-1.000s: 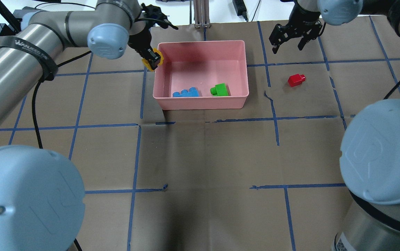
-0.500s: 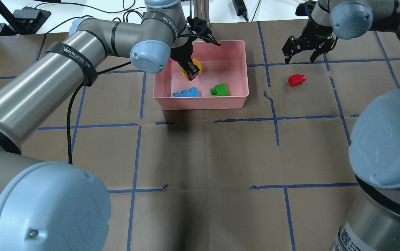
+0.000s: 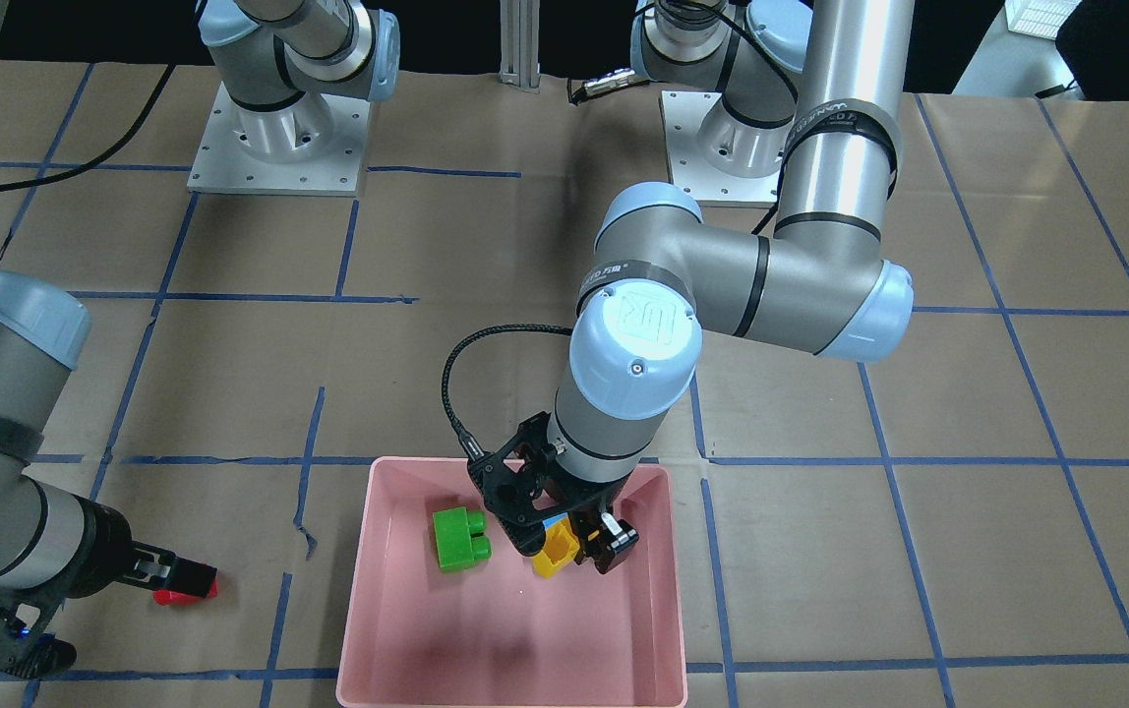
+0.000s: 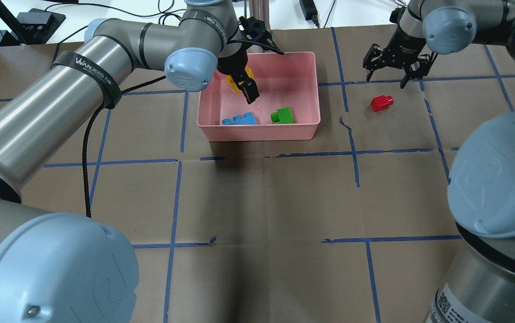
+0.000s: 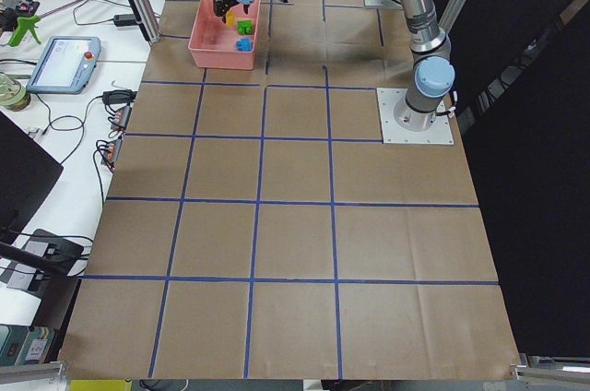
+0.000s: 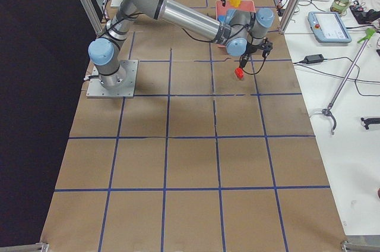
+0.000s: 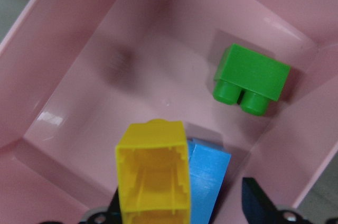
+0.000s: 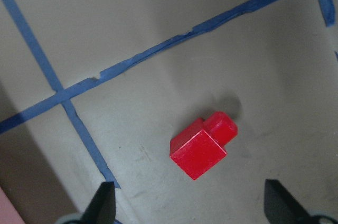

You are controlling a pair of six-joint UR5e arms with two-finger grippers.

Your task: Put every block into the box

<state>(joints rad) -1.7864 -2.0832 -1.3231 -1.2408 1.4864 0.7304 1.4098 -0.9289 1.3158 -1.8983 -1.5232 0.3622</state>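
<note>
The pink box (image 4: 316, 89) stands at the far middle of the table. In it lie the light-blue brick (image 4: 239, 120) and the green brick (image 4: 283, 115). My left gripper (image 4: 242, 85) hangs above the box, jaws open. The yellow brick (image 7: 153, 171) is between the fingers, close to one finger, hollow side toward the wrist camera, above the blue brick (image 7: 210, 179). I cannot tell whether it rests on anything. The red brick (image 4: 381, 102) lies on the paper right of the box. My right gripper (image 4: 385, 78) is open above and just beyond it (image 8: 203, 147).
Brown paper with blue tape lines covers the table (image 4: 266, 197). The box also shows in the front view (image 3: 368, 590) with the green brick (image 3: 459, 538) near its robot-side wall. A torn tape end (image 4: 345, 122) lies between the box and the red brick.
My left gripper carried the yellow brick from the box's left rim to over the box, then opened its jaws. My right gripper shifted slightly toward the red brick.
</note>
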